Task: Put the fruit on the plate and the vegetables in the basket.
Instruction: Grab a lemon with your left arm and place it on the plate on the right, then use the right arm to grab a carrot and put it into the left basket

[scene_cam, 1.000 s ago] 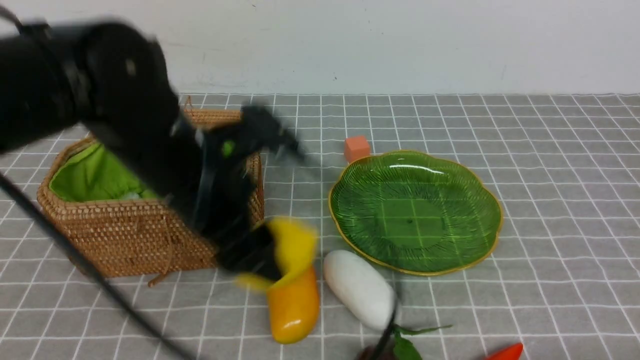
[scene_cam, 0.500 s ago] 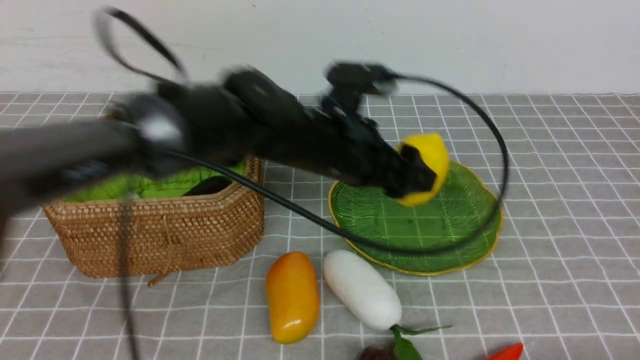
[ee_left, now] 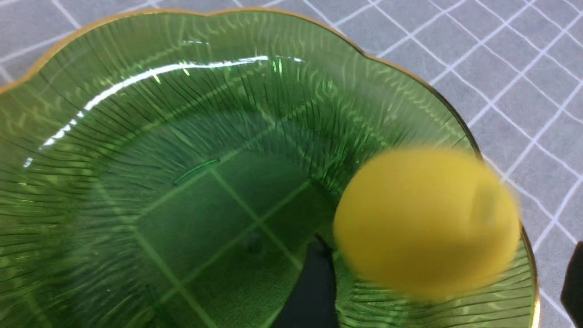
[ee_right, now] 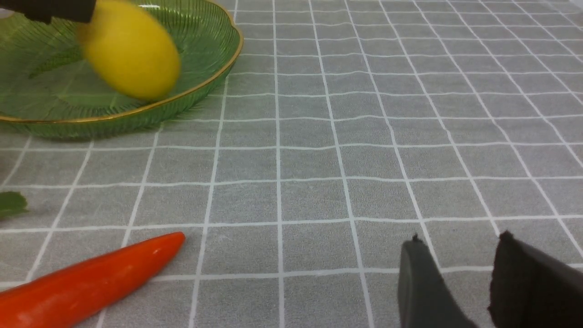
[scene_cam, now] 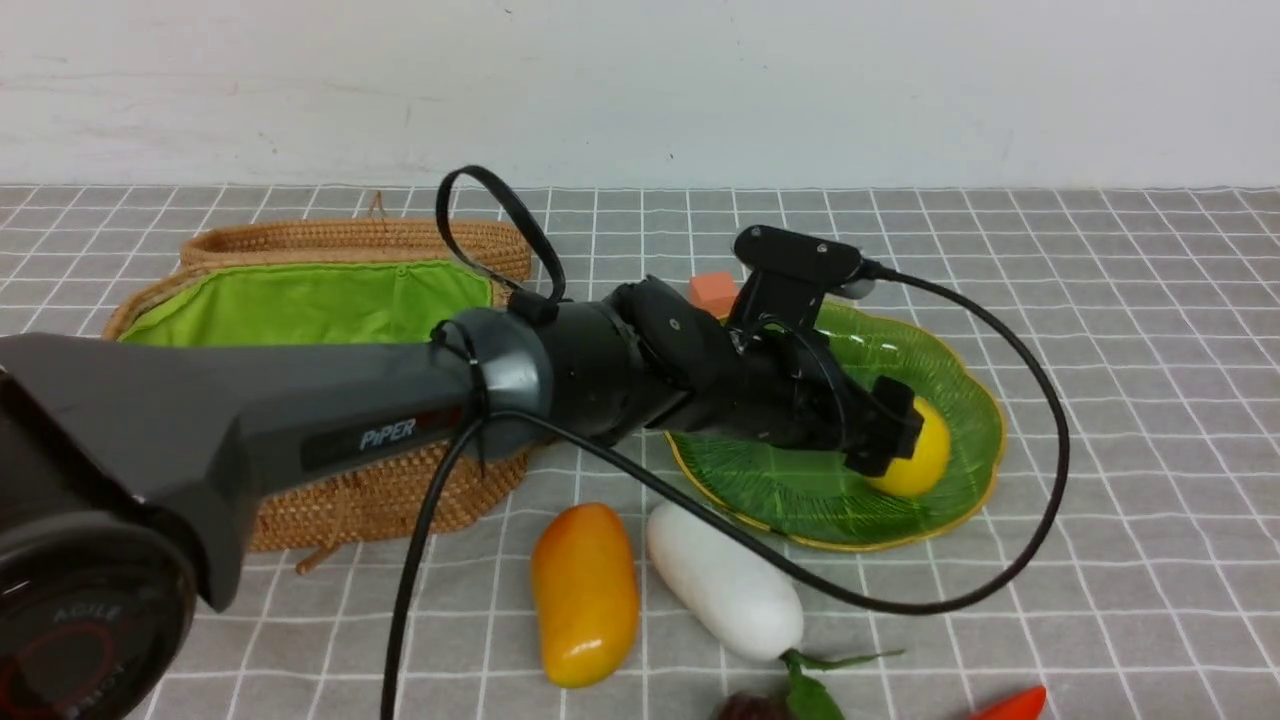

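The left gripper reaches over a green ribbed glass plate, jaws spread wide around a blurred yellow toy lemon in the plate's right side. An oblong orange-yellow mango lies on the cloth nearer the robot, left of the plate, long axis pointing away from the robot; the left gripper looks nearer to it. The right gripper hangs narrowly parted, empty

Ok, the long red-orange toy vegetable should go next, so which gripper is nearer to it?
Right. The right gripper is near the long red-orange toy vegetable; the left gripper is farther off, over the green glass plate by the yellow lemon.
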Action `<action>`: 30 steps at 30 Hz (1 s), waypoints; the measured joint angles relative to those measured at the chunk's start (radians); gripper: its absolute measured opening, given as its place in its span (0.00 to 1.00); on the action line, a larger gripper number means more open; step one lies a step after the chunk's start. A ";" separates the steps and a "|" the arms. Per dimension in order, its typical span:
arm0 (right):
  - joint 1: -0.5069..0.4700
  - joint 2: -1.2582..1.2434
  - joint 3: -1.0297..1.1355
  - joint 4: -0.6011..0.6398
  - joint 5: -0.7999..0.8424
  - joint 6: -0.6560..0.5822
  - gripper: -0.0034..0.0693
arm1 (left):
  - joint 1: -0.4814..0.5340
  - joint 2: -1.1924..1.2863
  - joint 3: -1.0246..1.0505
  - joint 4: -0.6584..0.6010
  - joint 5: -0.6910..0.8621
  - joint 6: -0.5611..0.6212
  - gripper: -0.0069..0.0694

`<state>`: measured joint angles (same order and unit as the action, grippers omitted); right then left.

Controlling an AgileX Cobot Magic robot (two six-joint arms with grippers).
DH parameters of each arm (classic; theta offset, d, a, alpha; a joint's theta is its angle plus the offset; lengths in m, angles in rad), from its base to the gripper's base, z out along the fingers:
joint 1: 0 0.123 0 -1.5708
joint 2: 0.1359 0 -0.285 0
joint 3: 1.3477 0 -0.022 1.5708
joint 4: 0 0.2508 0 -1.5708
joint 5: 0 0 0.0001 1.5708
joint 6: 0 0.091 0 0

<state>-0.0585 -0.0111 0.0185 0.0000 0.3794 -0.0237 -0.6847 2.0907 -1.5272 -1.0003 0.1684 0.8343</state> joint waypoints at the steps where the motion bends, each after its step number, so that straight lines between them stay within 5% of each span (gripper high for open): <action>1: 0.000 0.000 0.000 0.000 0.000 0.000 0.38 | 0.000 -0.001 0.000 0.000 0.002 0.000 0.93; 6: 0.000 0.000 0.000 0.000 0.000 0.000 0.38 | 0.000 -0.056 0.000 0.033 0.102 0.001 0.79; 13: 0.000 0.000 0.000 0.000 0.000 0.000 0.38 | 0.016 -0.225 0.000 0.394 0.450 -0.035 0.41; 18: 0.000 0.000 0.000 0.000 0.000 0.000 0.38 | 0.100 -0.448 0.000 0.866 0.806 -0.446 0.08; 23: 0.000 0.000 0.000 0.000 0.000 0.000 0.38 | 0.180 -0.731 0.000 1.141 1.039 -0.941 0.07; 30: 0.000 0.000 0.000 0.000 0.000 0.000 0.38 | 0.194 -1.255 0.179 1.222 1.057 -1.180 0.07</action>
<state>-0.0585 -0.0111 0.0185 0.0000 0.3794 -0.0237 -0.4905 0.8358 -1.3487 0.2217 1.2252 -0.3456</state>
